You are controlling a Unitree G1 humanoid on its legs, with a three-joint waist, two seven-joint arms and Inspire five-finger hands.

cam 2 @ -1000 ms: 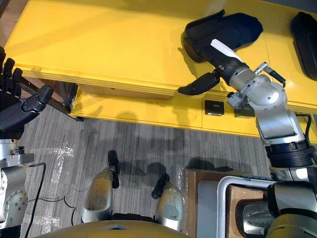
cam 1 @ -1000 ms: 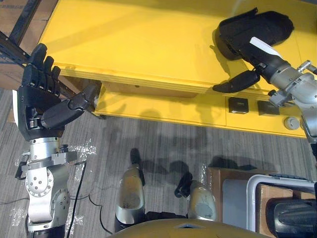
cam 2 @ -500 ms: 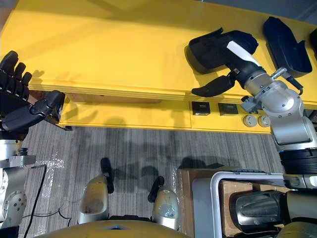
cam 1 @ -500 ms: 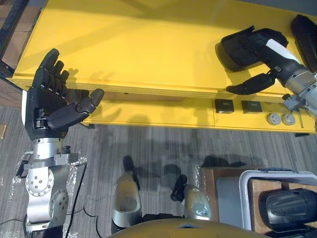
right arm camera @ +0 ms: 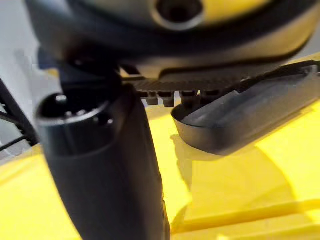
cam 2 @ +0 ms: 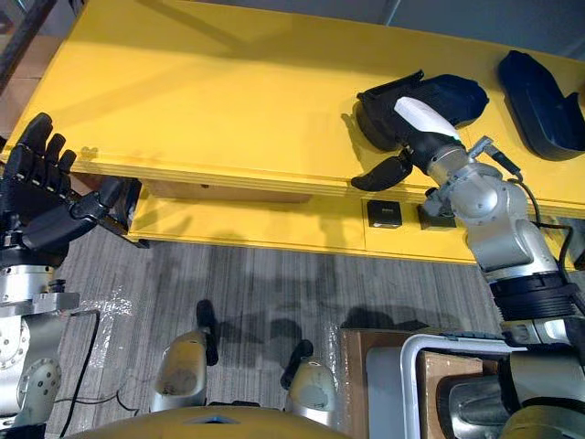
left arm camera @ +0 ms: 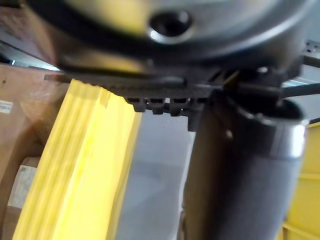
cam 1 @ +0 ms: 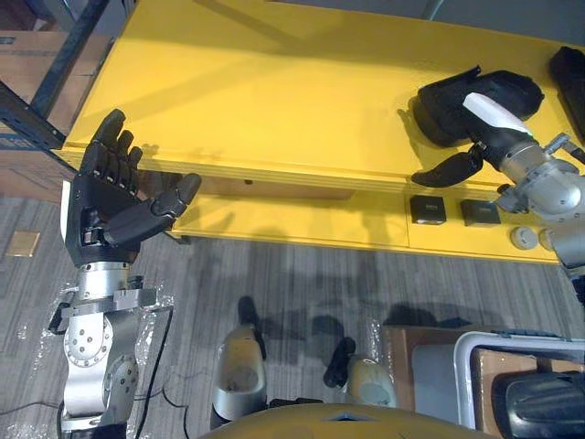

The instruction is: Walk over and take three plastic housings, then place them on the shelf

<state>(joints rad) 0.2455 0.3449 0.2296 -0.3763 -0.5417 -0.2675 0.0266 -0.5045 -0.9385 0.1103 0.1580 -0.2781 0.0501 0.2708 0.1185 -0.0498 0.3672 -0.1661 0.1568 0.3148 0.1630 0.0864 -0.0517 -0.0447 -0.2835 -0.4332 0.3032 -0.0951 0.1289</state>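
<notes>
A black plastic housing (cam 1: 507,91) lies on the yellow table (cam 1: 274,91) at its right end. My right hand (cam 1: 484,123) moves open above it with the thumb (cam 1: 446,168) sticking out toward the table's front edge, apart from the housing. In the right wrist view the housing (right arm camera: 240,120) sits just past the thumb (right arm camera: 105,165) on the yellow top. A second black housing (cam 2: 537,105) lies further right. My left hand (cam 1: 105,206) hangs open in front of the table's left corner, holding nothing.
The table's lower shelf carries two black boxes (cam 1: 428,210) and round items (cam 1: 523,238). A dark shelf frame (cam 1: 64,59) and a cardboard box (cam 1: 18,101) stand at the left. A white-rimmed bin (cam 1: 512,352) at lower right holds another black housing (cam 1: 544,407).
The whole picture has shifted, so the camera moved. My right hand moves above the housing with its thumb out. The left hand remains open by the table's corner.
</notes>
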